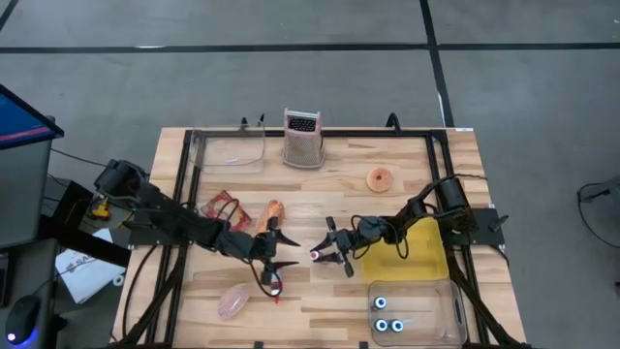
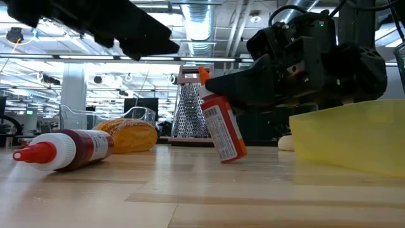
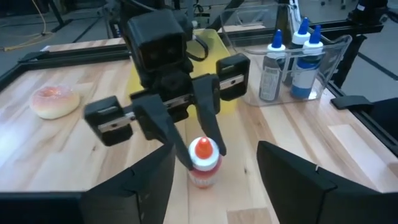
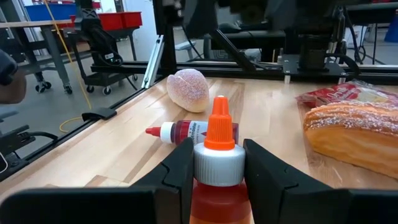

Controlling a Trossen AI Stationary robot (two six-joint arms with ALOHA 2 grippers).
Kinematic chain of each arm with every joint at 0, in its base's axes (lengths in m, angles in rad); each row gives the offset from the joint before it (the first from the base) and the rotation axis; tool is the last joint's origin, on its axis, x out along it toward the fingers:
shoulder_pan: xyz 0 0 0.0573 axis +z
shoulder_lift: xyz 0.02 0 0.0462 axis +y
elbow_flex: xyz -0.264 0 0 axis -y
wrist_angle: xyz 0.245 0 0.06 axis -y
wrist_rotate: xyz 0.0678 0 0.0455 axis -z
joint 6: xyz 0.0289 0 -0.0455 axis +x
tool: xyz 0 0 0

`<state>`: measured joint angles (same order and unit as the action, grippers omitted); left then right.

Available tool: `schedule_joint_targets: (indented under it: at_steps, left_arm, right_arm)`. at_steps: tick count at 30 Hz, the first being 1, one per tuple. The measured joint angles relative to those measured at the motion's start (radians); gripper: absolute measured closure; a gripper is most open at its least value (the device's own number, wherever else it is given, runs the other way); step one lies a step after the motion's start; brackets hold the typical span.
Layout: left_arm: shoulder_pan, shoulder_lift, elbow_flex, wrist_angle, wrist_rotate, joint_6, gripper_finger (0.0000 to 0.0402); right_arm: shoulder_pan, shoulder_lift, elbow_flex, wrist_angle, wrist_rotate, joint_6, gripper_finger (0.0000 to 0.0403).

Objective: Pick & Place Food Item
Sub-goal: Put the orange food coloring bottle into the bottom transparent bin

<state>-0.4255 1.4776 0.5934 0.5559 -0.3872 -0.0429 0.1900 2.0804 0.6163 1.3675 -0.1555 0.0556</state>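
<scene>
I see right gripper [image 4: 219, 171] pinching a tilted plastic orange-capped bottle [image 2: 220, 126] at its ribbed collar, left gripper [image 1: 274, 254] spread above a red-capped bottle [image 2: 63, 148] on the wooden table [image 1: 407, 165].

An orange-capped sauce bottle [image 2: 221, 130] is standing tilted on the wood, pinched at its neck between the right claw's [image 4: 219, 163] two fingers.

1 overhead view, 1 table-level, 2 close wrist views facing each other across the orange-capped bottle [image 4: 219, 165]
</scene>
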Motion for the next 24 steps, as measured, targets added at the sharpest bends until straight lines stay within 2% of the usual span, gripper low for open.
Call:
schedule_joint_targets:
  at_steps: [8, 19, 24]
  left_arm:
    - [0.051, 0.143, 0.000, 0.160, 0.001, -0.004, 0.0236]
    - [0.056, 0.154, 0.000, 0.172, 0.029, -0.025, 0.0347]
    - [0.044, 0.154, 0.000, 0.172, 0.041, -0.024, 0.0378]
  right_arm:
    - [-0.003, 0.000, 0.000, -0.003, 0.000, 0.012, 0.0306]
    - [-0.004, 0.000, -0.001, -0.005, 0.008, 0.009, 0.0306]
    - [-0.004, 0.001, -0.001, -0.005, 0.023, 0.009, 0.0306]
